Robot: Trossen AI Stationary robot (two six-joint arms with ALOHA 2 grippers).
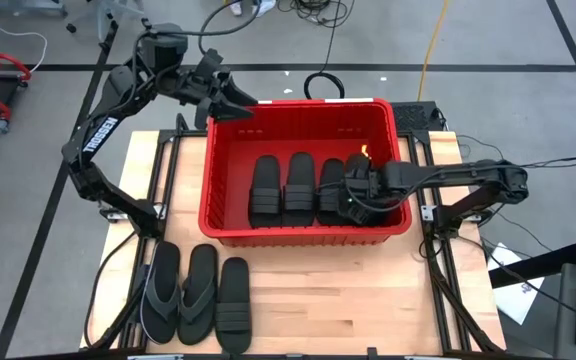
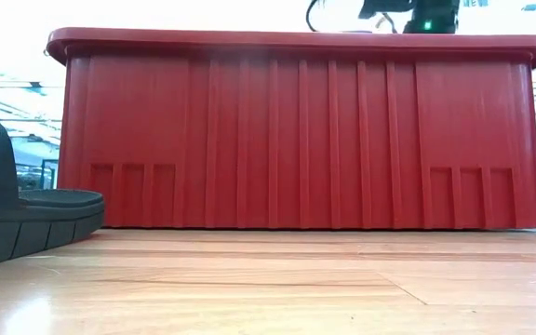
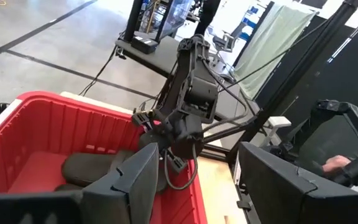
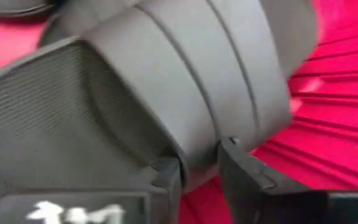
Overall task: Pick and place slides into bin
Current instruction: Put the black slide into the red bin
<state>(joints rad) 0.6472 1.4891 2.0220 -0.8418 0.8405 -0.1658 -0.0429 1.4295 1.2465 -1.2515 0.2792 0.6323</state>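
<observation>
My right gripper (image 1: 351,192) is down inside the bin (image 1: 223,160), at its right end, reached in over the right wall. Wrist view: my two dark fingers (image 4: 166,177) straddle the edge of a ribbed-strap slide (image 4: 185,87), a narrow gap showing between them, the strap filling most of the view. They look slightly parted around the strap edge; whether they grip it I cannot tell.

That slide lies rightmost in a row of four in the bin. The other three slides (image 1: 298,187) lie side by side to its left, flat on the red floor.

My left gripper (image 1: 236,103) hovers over the bin's far-left corner, fingers (image 3: 138,183) spread apart, holding nothing. Its wrist view looks across the bin at my right arm (image 3: 191,93).

On the table (image 1: 368,300), near side of the bin, left: three more sandals in a row, two thong flip-flops (image 1: 178,290) and one ribbed-strap slide (image 1: 233,303) beside them.

Low view: the bin's ribbed front wall (image 2: 296,140) fills the frame; a sandal's sole edge (image 2: 26,219) shows at the side.
</observation>
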